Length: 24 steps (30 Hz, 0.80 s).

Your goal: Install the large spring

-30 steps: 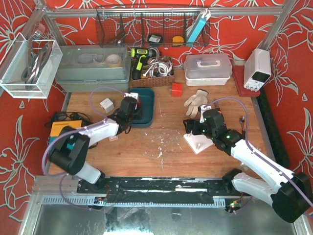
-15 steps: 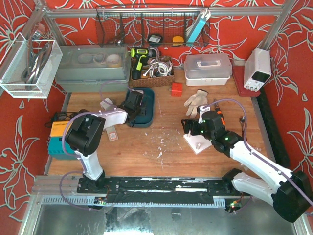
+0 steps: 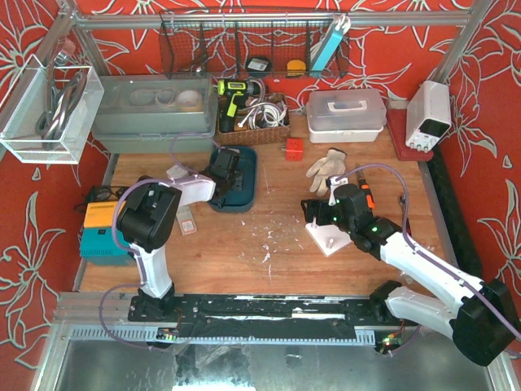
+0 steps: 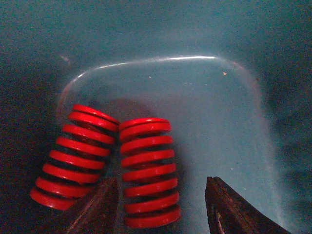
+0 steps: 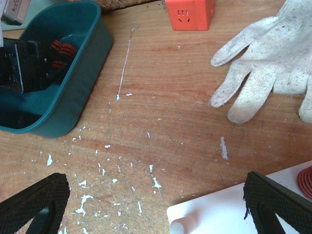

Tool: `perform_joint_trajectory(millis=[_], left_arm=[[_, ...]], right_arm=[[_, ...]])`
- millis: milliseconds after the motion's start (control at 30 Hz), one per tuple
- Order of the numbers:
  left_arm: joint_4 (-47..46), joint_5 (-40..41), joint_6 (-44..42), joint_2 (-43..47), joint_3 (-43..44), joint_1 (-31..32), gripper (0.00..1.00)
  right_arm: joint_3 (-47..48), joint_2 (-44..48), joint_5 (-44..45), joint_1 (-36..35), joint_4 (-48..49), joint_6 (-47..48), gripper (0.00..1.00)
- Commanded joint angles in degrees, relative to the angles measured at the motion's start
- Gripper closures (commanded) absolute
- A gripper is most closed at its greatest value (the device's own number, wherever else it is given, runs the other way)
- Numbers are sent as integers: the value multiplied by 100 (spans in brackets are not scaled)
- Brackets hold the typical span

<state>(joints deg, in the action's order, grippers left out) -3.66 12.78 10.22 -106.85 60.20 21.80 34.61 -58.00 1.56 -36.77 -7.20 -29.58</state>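
Two large red springs lie side by side in the teal bin [image 3: 247, 194]. In the left wrist view the right spring [image 4: 148, 170] lies between my left gripper's [image 4: 161, 195] open jaws, and the left spring [image 4: 73, 156] lies outside the left finger. From above, the left gripper [image 3: 221, 173] is down inside the bin. My right gripper [image 3: 319, 213] is open and empty, hovering over the far-left corner of the white base plate [image 3: 330, 238]. The plate [image 5: 234, 214] carries a white peg [image 5: 178, 226] and a red coil [image 5: 307, 181] at the frame edge.
White gloves [image 3: 327, 167] and an orange cube [image 3: 294, 148] lie behind the plate. A small white box [image 3: 177, 173] and a card [image 3: 188, 222] lie left of the bin. Grey tub, wicker basket and white lidded box line the back. White chips litter the wood.
My left arm has folded back toward its base and its gripper has moved from the bin's left edge down into the bin over the springs. The right arm has barely moved.
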Motion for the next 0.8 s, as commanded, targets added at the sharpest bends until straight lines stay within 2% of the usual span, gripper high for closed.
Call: perform_joint_trajectory(millis=[0,167,367,567,767], left_arm=[[275,180,63,-181,247,-76,47],[416,146,95,-370,428,-97,48],[733,137,173,-651,711,-115,54],[737,78,180,-601,651,-115,70],[620,-235,158,-214,428,-115,81]], right_arm=[[2,30,151,-32,57,-39,2],[-9,86,165,-33,44,-39,2],[-3,99,169,-32,26,-34,2],[-18,158,203,-29,10,-31,2],[17,151,173,-37,-15,-17,1]])
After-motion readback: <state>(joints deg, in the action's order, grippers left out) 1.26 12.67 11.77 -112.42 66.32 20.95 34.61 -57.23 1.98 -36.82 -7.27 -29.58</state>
